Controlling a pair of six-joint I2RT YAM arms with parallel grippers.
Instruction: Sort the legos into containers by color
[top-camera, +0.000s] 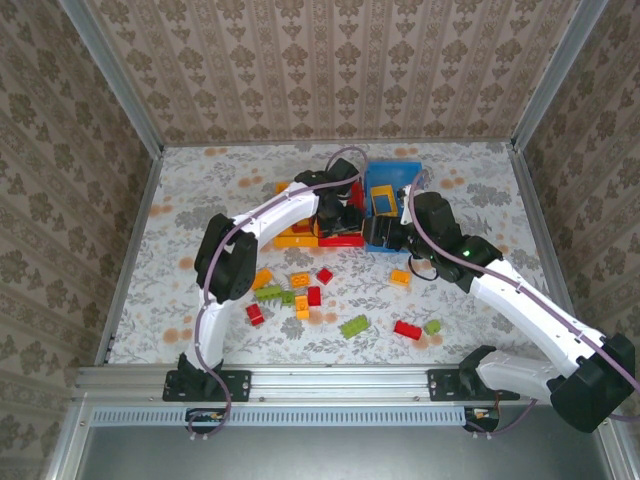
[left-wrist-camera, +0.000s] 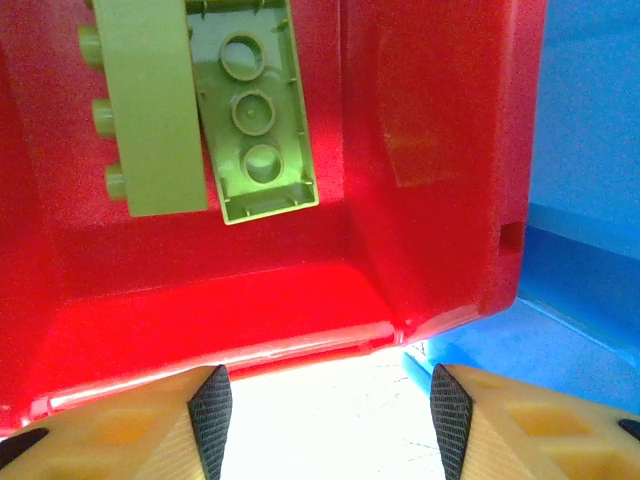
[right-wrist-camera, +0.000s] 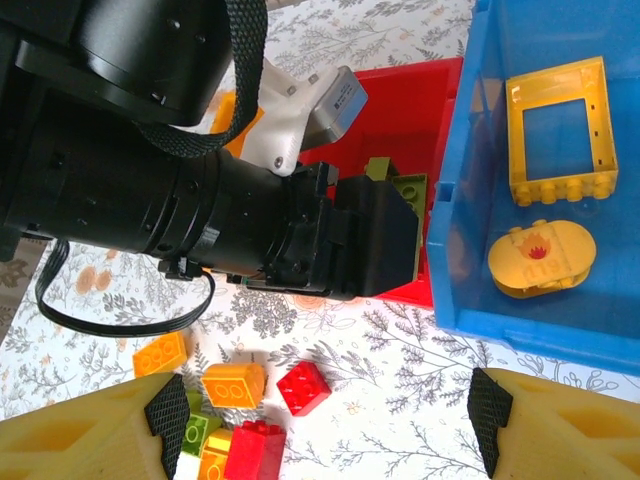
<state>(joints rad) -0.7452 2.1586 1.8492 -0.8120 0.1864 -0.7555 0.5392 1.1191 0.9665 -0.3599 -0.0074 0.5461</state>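
Bricks (left-wrist-camera: 255, 120) in your red bin (left-wrist-camera: 430, 150): two, both green. Yellow pieces (right-wrist-camera: 540, 262) in the blue bin (right-wrist-camera: 452, 250) beside it: two. Left pincer (left-wrist-camera: 330, 410) and right pincer (right-wrist-camera: 330, 415) gape wide, empty.

The left gripper's (left-wrist-camera: 330, 435) fingers stand spread over bright table (left-wrist-camera: 330, 395). Straight ahead rises the red bin's (left-wrist-camera: 300, 300) near wall. Two green bricks (left-wrist-camera: 255, 120) lie on its floor beyond, and the blue bin (left-wrist-camera: 590, 300) closes off the right side. Ahead of the right gripper (right-wrist-camera: 330, 430), the left arm (right-wrist-camera: 200, 200) blocks the red bin. The table between its fingers has loose bricks (right-wrist-camera: 300, 385) on it, mostly toward its left finger.
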